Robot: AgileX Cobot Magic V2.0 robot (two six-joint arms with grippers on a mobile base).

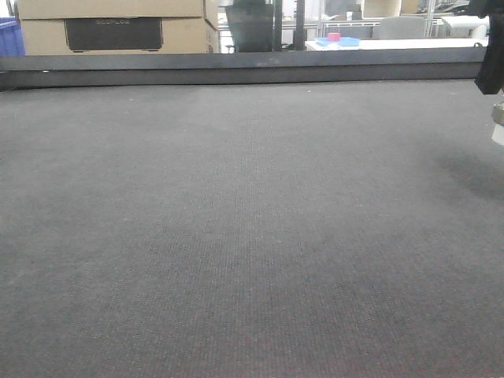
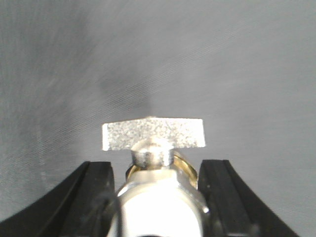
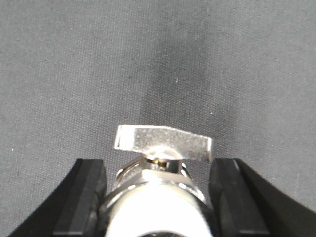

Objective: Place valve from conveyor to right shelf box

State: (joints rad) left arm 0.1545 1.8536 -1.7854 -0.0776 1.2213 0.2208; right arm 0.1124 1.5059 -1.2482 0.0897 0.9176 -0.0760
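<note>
The conveyor [image 1: 236, 236] is a wide dark grey woven belt with a dark metal rail [image 1: 236, 69] along its far edge. In the left wrist view my left gripper [image 2: 158, 167] is shut on a silvery valve [image 2: 160, 202], with its flat lever [image 2: 153, 134] pointing forward, above the belt [image 2: 222, 64]. In the right wrist view my right gripper [image 3: 158, 165] is shut on a second silvery valve [image 3: 158, 205], lever [image 3: 164, 143] forward, above the belt [image 3: 74, 74]. The right gripper [image 1: 492, 71] shows at the front view's right edge, with a bit of the valve [image 1: 498, 126] below it. The right shelf is out of view.
Behind the rail stand a cardboard box [image 1: 110, 27] at the back left, a blue bin [image 1: 8, 35] at the far left, and a white table with a pink and blue item [image 1: 335, 38] at the back right.
</note>
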